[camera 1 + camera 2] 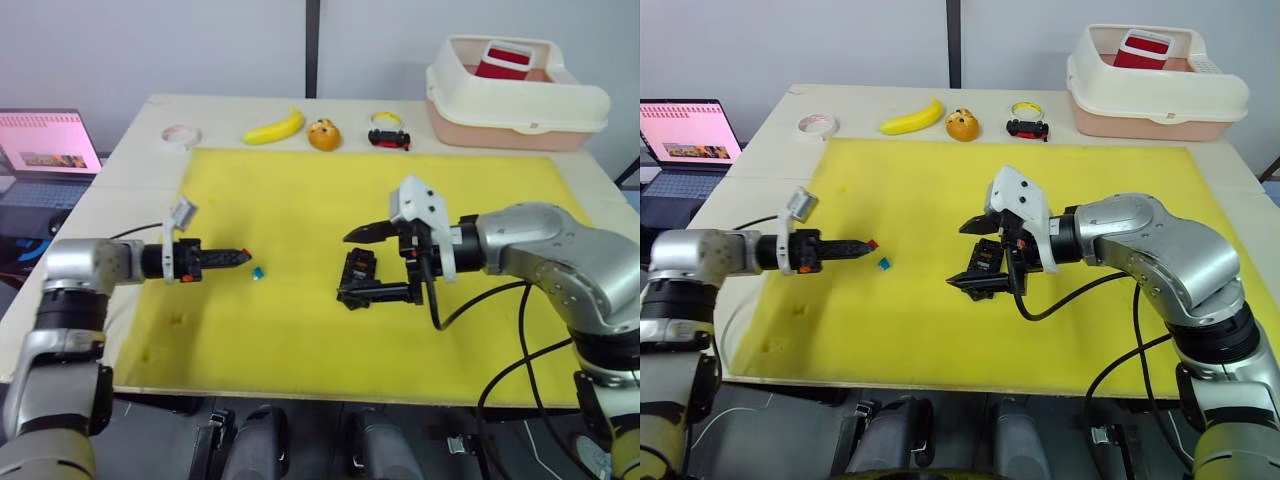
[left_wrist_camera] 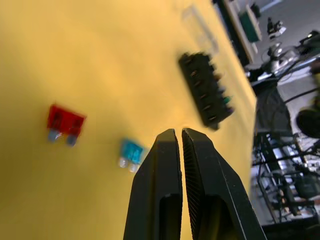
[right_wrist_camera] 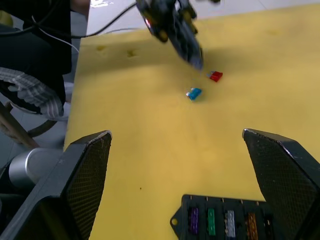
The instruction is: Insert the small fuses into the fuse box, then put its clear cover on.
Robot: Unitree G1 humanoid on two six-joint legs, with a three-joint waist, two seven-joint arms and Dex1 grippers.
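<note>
Fingers [image 2: 172,170] of the left gripper [image 1: 865,244] pressed together, gripping nothing, hover just beside a red fuse [image 2: 65,121] and teal fuse [image 2: 131,151] on the yellow mat [image 1: 300,190]. Beyond, the right gripper's [image 1: 350,268] widely spread fingers [image 3: 82,180] straddle the fuse box [image 3: 225,220], already holding purple, green, grey and amber fuses.

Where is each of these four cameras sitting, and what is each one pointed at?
Left eye, right eye: on the head, looking down over both arms at the yellow mat.
Left wrist: along the shut left tool toward the red fuse, teal fuse and fuse box.
Right wrist: between the open right tool fingers, over the fuse box.
Shared: both fuses, fuse box.
</note>
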